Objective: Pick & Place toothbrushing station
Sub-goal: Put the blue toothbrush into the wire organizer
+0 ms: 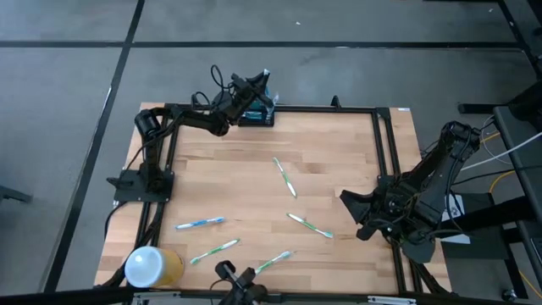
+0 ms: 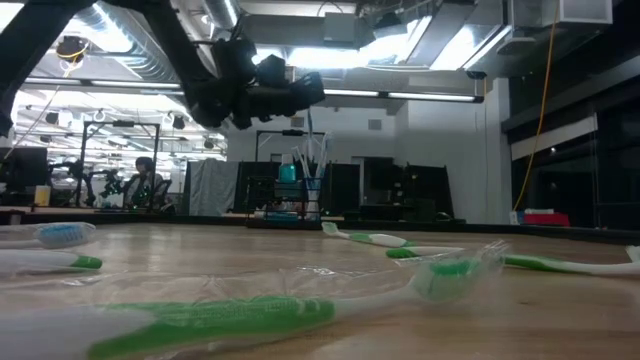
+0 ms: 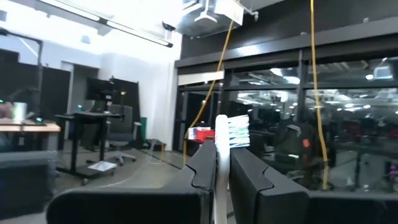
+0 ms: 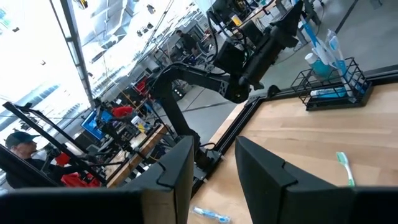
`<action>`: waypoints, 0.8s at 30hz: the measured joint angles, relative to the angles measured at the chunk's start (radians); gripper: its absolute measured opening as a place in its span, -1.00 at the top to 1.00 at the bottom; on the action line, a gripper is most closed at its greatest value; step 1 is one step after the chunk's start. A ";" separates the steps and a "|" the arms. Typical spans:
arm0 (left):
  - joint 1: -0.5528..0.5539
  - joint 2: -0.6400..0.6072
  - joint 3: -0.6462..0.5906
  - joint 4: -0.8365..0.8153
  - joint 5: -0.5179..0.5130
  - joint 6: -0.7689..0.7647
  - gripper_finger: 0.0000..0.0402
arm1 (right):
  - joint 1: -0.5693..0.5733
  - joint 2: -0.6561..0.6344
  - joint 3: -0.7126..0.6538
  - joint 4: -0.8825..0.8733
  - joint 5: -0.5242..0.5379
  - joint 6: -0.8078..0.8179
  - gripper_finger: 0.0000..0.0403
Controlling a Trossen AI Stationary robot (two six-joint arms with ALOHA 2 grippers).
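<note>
The toothbrushing station, a small black wire rack point(image 1: 257, 116), stands on the table's far edge; it also shows in the low view point(image 2: 290, 205) and the right wrist view point(image 4: 333, 84), with brushes and a blue cup in it. My left gripper point(image 1: 254, 91) is above the rack, shut on a white toothbrush point(image 3: 222, 134). My right gripper point(image 1: 351, 207) is open and empty above the table near its right edge. Several green and blue toothbrushes point(image 1: 285, 178) lie flat on the table. My left gripper pinches the toothbrush's neck point(image 3: 221, 148), just below the head, between its two fingers. The brush stands upright across the fingers, and its head with blue-and-white bristles point(image 3: 239, 132) sticks up above them. The fingers point roughly level toward the far side. The brush is lifted clear.
A white-and-yellow cylinder point(image 1: 152, 267) stands at the near left corner. Loose toothbrushes lie at the middle point(image 1: 309, 224) and near left point(image 1: 201, 223) of the table. A black frame point(image 1: 381, 144) runs along the table's sides. People sit in the room beyond.
</note>
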 joint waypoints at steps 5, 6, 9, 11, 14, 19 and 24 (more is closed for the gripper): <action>-0.012 0.008 -0.012 0.007 -0.037 0.047 0.91 | 0.000 0.000 0.000 0.000 0.000 0.003 0.40; -0.013 0.018 -0.012 0.017 -0.036 0.045 0.91 | 0.000 0.000 0.000 0.000 0.000 0.005 0.40; -0.020 0.067 -0.012 0.075 -0.051 0.030 0.91 | -0.006 0.000 0.000 0.000 0.000 0.013 0.40; -0.023 0.096 -0.012 0.111 -0.087 0.030 0.91 | -0.008 0.000 0.000 0.000 0.000 0.017 0.40; -0.024 0.120 -0.011 0.148 -0.099 0.023 0.91 | -0.008 0.000 0.000 0.000 0.000 0.031 0.40; -0.032 0.156 -0.011 0.170 -0.130 0.033 0.91 | -0.012 0.000 0.000 0.000 0.000 0.034 0.40; -0.039 0.174 -0.011 0.176 -0.130 0.045 0.91 | -0.013 0.000 0.000 0.000 0.000 0.034 0.40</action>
